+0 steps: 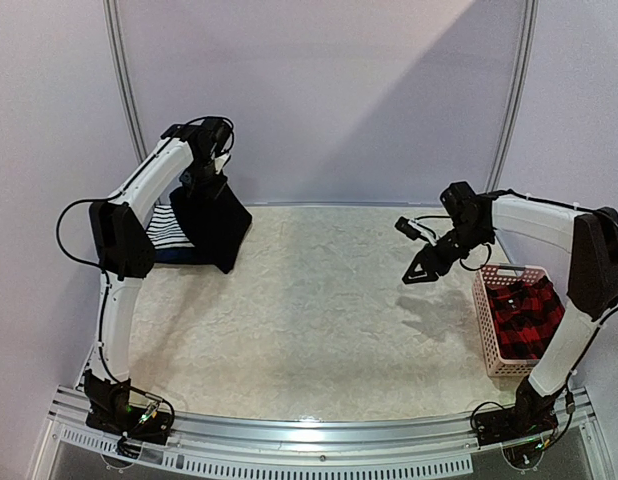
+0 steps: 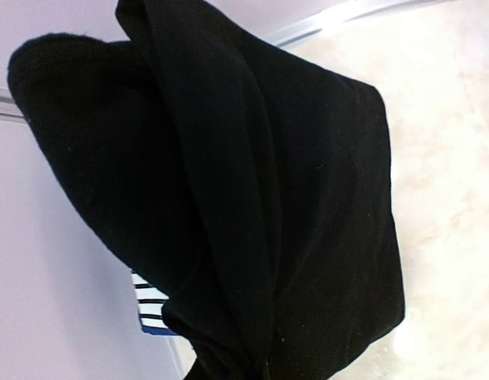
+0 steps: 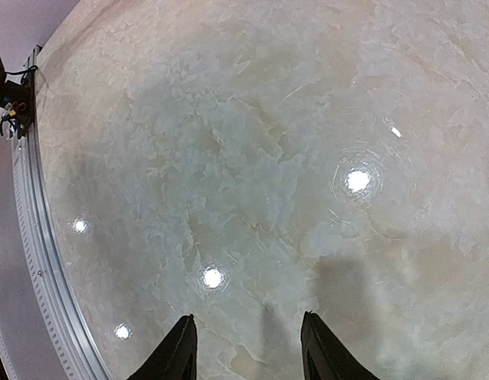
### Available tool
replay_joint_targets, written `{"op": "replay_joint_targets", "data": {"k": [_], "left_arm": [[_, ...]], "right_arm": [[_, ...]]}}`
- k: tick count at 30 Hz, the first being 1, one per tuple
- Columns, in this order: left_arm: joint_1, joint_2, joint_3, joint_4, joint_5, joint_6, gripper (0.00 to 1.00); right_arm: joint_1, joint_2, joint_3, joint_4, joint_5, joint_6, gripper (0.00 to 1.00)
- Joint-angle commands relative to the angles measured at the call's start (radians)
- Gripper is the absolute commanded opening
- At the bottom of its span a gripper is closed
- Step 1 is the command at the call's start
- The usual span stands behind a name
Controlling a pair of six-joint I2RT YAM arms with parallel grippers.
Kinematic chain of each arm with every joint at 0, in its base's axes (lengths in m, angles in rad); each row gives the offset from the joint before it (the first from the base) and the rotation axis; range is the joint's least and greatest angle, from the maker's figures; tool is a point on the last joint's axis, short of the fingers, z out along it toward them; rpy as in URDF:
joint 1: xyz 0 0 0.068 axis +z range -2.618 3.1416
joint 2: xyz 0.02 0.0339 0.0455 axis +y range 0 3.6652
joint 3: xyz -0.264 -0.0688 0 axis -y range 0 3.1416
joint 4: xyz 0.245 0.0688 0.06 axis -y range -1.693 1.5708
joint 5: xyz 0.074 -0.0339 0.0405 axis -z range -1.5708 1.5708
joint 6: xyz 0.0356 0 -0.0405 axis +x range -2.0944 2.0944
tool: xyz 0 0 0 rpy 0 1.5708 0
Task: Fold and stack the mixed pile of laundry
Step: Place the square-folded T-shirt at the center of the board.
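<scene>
My left gripper [image 1: 211,168] is raised at the far left and is shut on the large black shirt [image 1: 213,222], which hangs from it down to the table. The black shirt [image 2: 252,198] fills the left wrist view and hides the fingers. Behind it lies the black-and-white striped tank top [image 1: 165,227] on a navy piece [image 1: 174,256]; a strip of the stripes shows in the left wrist view [image 2: 145,305]. My right gripper [image 1: 419,268] is open and empty above the table right of centre; its fingertips [image 3: 179,348] frame bare table. The red-black plaid shirt [image 1: 521,315] lies in the basket.
A pink slotted plastic basket [image 1: 486,318] stands at the right edge of the marble-patterned table [image 1: 309,330]. A metal rail [image 1: 319,435] runs along the near edge, seen also in the right wrist view [image 3: 39,261]. A pale wall stands behind the table.
</scene>
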Motion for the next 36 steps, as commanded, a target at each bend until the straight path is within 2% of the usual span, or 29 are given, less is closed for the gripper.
{"op": "replay_joint_targets", "data": {"k": [1, 9, 25, 36], "left_arm": [[0.009, -0.031, 0.023, 0.05, -0.091, 0.066, 0.0], [0.013, -0.077, 0.05, 0.06, -0.119, 0.065, 0.0], [0.037, -0.159, 0.005, 0.086, -0.225, 0.098, 0.0], [0.158, -0.06, -0.037, 0.134, -0.261, 0.128, 0.0]], "right_arm": [[-0.004, 0.031, -0.006, -0.005, -0.028, -0.017, 0.45], [-0.004, 0.055, -0.004, -0.011, -0.026, -0.026, 0.45], [-0.004, 0.07, 0.003, -0.026, -0.033, -0.04, 0.44], [-0.003, 0.07, -0.002, -0.031, -0.026, -0.045, 0.44]]}}
